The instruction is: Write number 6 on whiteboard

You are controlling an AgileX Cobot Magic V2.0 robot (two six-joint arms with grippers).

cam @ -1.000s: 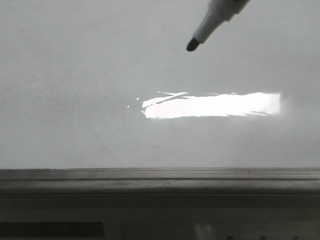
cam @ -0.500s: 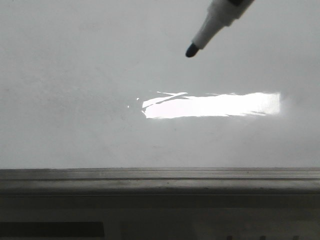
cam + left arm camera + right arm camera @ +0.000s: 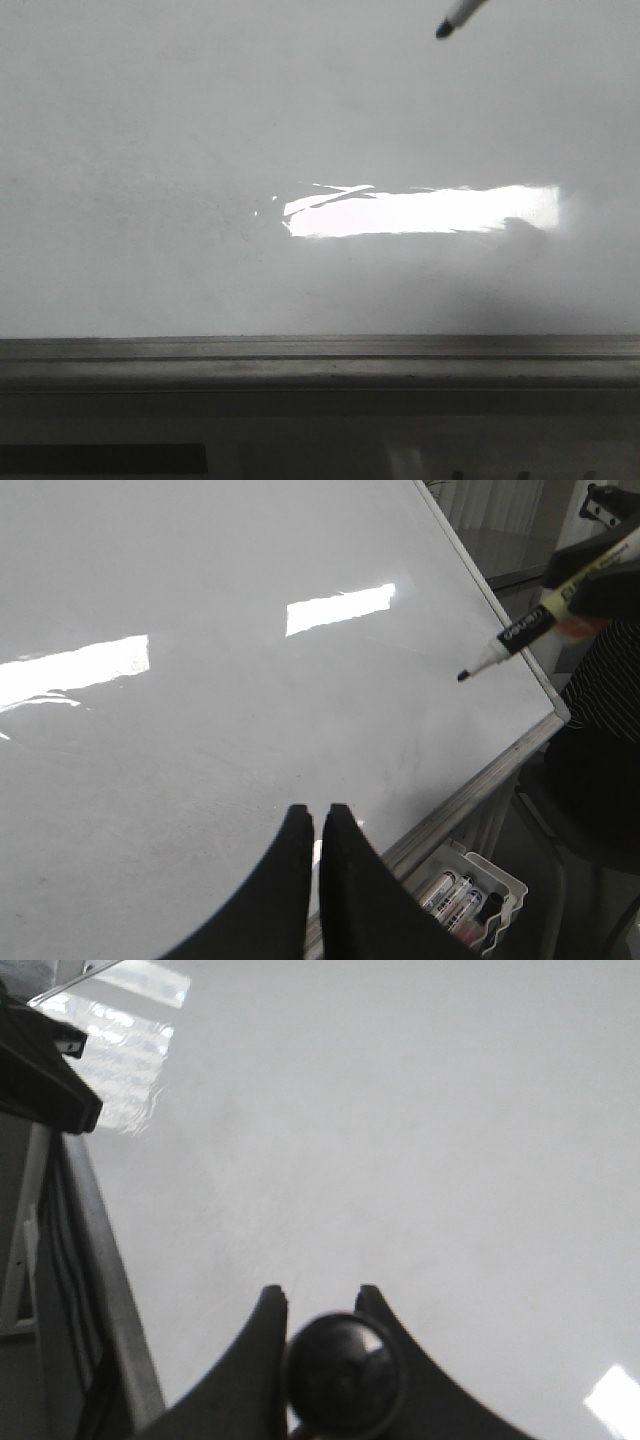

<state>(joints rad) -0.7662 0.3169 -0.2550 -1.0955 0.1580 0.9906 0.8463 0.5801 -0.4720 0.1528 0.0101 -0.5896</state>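
My right gripper (image 3: pixel 318 1310) pinches a marker (image 3: pixel 540 620) around its barrel, tip (image 3: pixel 443 32) hanging above the far right part of the whiteboard (image 3: pixel 180 180). My left gripper (image 3: pixel 311 825) is pressed together on nothing, over the board's near edge. No 6 is drawn yet. The marker is light, stiff and smooth, so I judge it could twist in my grip; the glossy board is rigid and wants only gentle pressure.

dim, grainy grey pictures; a bright rectangular glare on the whiteboard (image 3: pixel 150 150); right wrist view soft, blurred.
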